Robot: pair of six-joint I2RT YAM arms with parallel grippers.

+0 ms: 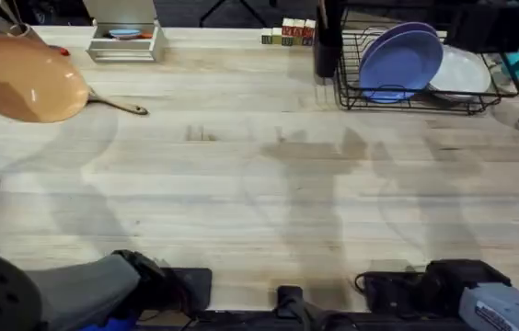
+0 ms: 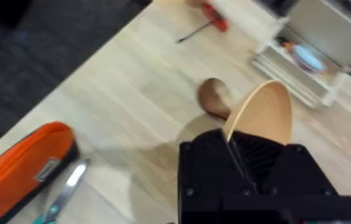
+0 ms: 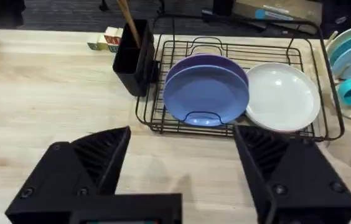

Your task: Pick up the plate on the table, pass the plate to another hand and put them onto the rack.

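Plate (image 2: 262, 115) | clamped in left tool (image 2: 241, 168) | lifted above table (image 1: 241, 184)

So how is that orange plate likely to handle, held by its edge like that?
The orange plate looks rigid, keeping its shape with just its rim between the left gripper's fingers. Its glossy surface suggests it could slip. Probably tips easily, held at one edge.
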